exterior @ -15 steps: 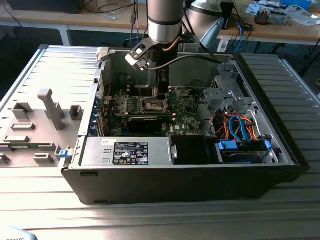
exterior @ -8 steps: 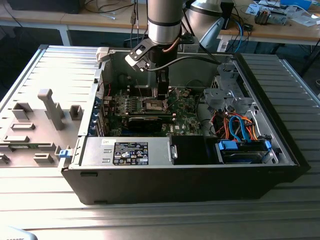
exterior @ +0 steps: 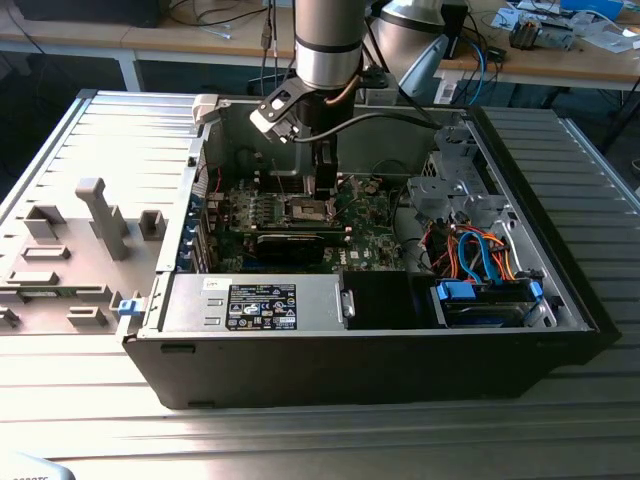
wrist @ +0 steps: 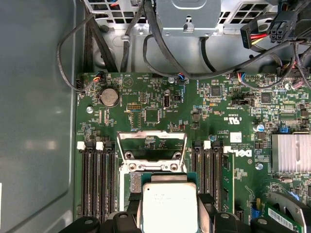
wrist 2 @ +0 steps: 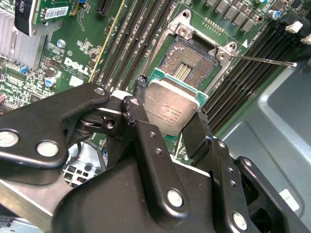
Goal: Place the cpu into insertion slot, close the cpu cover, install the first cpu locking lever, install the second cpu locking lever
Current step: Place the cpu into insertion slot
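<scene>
- The tool (wrist 2: 171, 110) grips the cpu (wrist 2: 167, 99) by two opposite edges, over the bare insertion slot (wrist 2: 187, 65).
- The cpu cover (wrist: 151, 136) lies open; memory slots (wrist: 97, 179) flank it.
- The open computer case (exterior: 400, 370) rests on a ribbed metal bench (exterior: 580, 420).

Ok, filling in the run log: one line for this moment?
tool: shut on cpu | cpu: above open socket, not seated | cpu cover: raised
</scene>
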Available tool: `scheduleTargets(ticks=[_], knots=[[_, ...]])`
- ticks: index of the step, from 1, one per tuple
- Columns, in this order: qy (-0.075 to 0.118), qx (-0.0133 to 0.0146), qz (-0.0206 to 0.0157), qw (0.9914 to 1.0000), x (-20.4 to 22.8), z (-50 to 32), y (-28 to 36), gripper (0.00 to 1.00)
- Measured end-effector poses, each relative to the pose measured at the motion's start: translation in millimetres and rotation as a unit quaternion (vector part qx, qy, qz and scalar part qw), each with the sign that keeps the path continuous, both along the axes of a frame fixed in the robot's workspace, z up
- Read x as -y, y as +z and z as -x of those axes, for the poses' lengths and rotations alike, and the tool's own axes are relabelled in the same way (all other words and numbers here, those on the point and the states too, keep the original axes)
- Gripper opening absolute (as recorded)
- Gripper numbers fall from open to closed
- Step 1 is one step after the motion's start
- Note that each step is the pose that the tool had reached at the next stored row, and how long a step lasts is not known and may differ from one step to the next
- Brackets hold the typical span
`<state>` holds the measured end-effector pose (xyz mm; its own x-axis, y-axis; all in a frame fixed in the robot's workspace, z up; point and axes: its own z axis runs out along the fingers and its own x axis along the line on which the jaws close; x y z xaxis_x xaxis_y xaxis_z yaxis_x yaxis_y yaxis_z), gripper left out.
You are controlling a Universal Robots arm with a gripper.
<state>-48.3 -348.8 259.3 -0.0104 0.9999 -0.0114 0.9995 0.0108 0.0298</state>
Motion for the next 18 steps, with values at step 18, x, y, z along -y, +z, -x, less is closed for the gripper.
scheduleTargets(ticks=[18], knots=[[0.0, 0.0, 0.0052, 0.99999, -0.5, 0.0, -0.6, 0.55]])
